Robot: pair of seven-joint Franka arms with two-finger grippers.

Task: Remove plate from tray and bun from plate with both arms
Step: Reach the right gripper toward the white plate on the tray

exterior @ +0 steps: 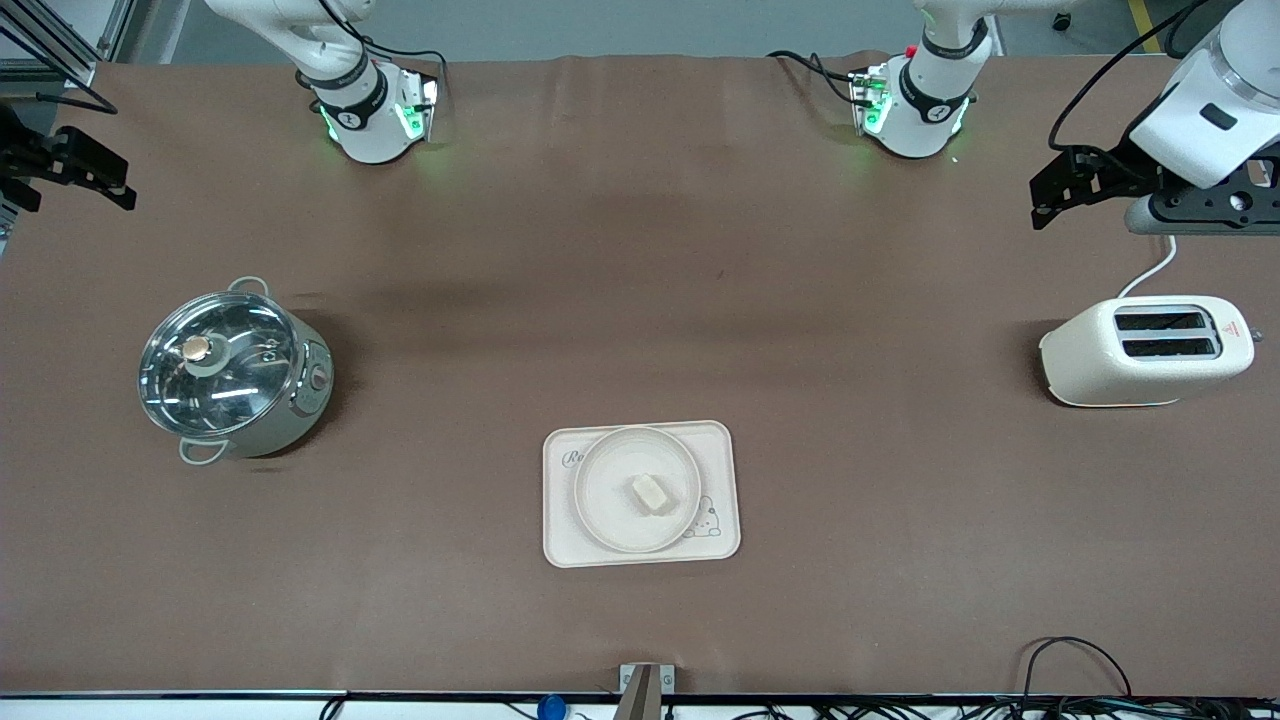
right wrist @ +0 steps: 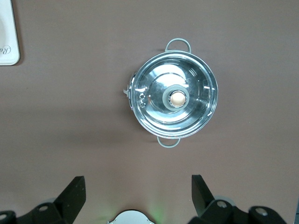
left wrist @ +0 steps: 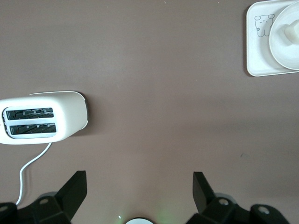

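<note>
Centrally, the lumpy bun [exterior: 650, 493] sits on the round plate [exterior: 602, 497]; both hands [left wrist: 139, 192] [right wrist: 138, 191] hang released.

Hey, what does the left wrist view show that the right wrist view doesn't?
Only the left wrist view shows the toaster, the plate and the bun on it, with the open left gripper up over bare table. Only the right wrist view shows the lidded pot, with the open right gripper above the table. Both share the brown table and part of the tray.
</note>
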